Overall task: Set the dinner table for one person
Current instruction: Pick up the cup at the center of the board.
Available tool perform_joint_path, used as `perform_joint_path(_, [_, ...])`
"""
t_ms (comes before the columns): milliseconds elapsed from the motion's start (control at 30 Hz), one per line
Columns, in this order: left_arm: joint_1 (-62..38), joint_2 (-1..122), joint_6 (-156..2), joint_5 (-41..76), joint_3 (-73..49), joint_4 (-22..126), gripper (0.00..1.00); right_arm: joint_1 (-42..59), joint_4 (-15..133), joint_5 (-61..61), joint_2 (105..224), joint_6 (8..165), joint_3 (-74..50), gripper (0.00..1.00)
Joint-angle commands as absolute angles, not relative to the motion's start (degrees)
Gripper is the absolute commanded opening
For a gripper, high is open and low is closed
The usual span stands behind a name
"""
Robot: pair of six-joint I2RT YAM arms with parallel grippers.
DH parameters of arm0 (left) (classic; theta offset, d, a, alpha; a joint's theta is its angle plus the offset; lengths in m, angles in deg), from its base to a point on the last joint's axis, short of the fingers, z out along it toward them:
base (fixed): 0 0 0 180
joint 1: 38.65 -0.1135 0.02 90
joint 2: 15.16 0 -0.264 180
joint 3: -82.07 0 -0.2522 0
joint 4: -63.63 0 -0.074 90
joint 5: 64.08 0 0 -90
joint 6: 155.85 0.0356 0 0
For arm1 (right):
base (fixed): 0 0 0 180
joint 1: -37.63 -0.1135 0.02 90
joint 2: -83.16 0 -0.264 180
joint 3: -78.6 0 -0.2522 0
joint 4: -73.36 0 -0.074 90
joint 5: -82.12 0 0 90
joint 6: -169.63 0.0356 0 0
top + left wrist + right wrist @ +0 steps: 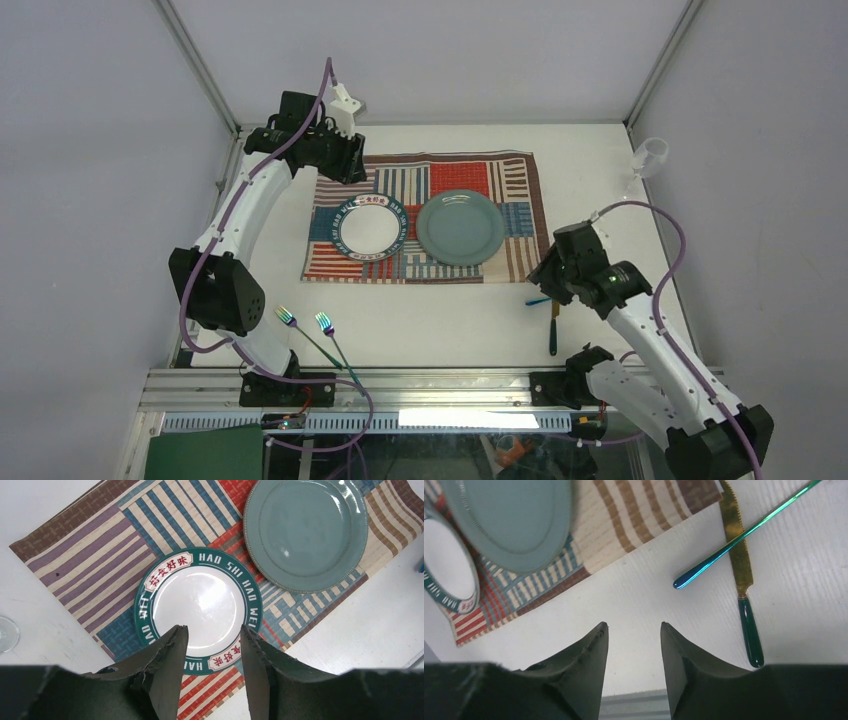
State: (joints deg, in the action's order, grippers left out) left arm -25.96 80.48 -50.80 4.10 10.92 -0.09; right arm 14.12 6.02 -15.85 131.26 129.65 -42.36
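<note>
well, the right gripper (633, 626) shows its two dark fingers (589, 650) parted with only bare white tabletop in the gap, so it stands partly open and has hold of nothing. up and to the right of those fingers in its wrist view lies a knife (744, 580), gold serrated blade toward the top of the frame and dark green handle toward the bottom, its long axis running nearly straight up and down the frame. a thin blue-green utensil (734, 545) crosses the blade on a slant, its rounded end pointing to the lower left; its other end runs out of the frame, so what kind it is cannot be told. both lie on the dinner table (450, 320) just off the right edge of the placemat (95, 555), and in the overhead view they sit close by the right gripper, so that arm is plainly the nearer one; a pick there would likely want the fingers set across the knife's handle

the left gripper (212, 630) is likewise parted and empty, hanging over the rim of a white plate (200, 605) with a green lettered border. that plate rests on the placemat, with a teal plate (305, 530) just beside it toward the upper right of the left wrist view. two forks (286, 316) lie at the lower left of the overhead view near the left arm's base, well apart from the left fingers. a clear glass (650, 155) stands at the table's upper right
</note>
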Motion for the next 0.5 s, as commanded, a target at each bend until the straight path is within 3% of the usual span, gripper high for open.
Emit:
perform_joint_path(0, [-25.77, 79.72, -50.38, 1.48, 10.84, 1.72, 0.45, 13.87, 15.69, -23.40, 133.00, 138.83, -47.20, 0.46])
perform_joint_path(167, [-25.71, 79.28, -50.10, 0.98, 9.65, 2.24, 0.45, 15.17, 23.48, -39.51, 144.74, 130.90, -36.54, 0.51])
perform_joint_path(300, [-25.73, 78.66, -49.64, 1.98, 8.88, 2.42, 0.44, 21.68, 21.93, -35.59, 158.20, 121.39, -18.06, 0.49])
perform_joint_path(467, [-25.72, 76.83, -48.77, 3.83, 7.55, 2.65, 0.45, 34.09, 17.56, -32.61, 166.41, 109.66, 3.82, 0.48])
